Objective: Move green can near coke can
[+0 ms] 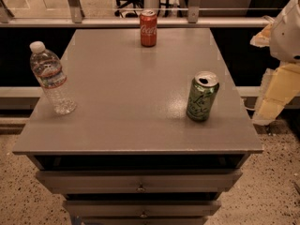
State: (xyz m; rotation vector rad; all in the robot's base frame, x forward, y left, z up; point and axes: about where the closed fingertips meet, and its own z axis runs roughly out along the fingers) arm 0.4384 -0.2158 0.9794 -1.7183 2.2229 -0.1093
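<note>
The green can (202,96) stands upright on the grey table (136,93), near its right edge and towards the front. Its top is open. The coke can (148,28) stands upright at the far middle edge of the table, well apart from the green can. My gripper (275,95) hangs off the table's right side, to the right of the green can and clear of it. It holds nothing that I can see.
A clear plastic water bottle (50,78) with a white cap stands near the table's left edge. The table has drawers (140,181) below its front. A glass railing (93,13) runs behind the table. Speckled floor lies around it.
</note>
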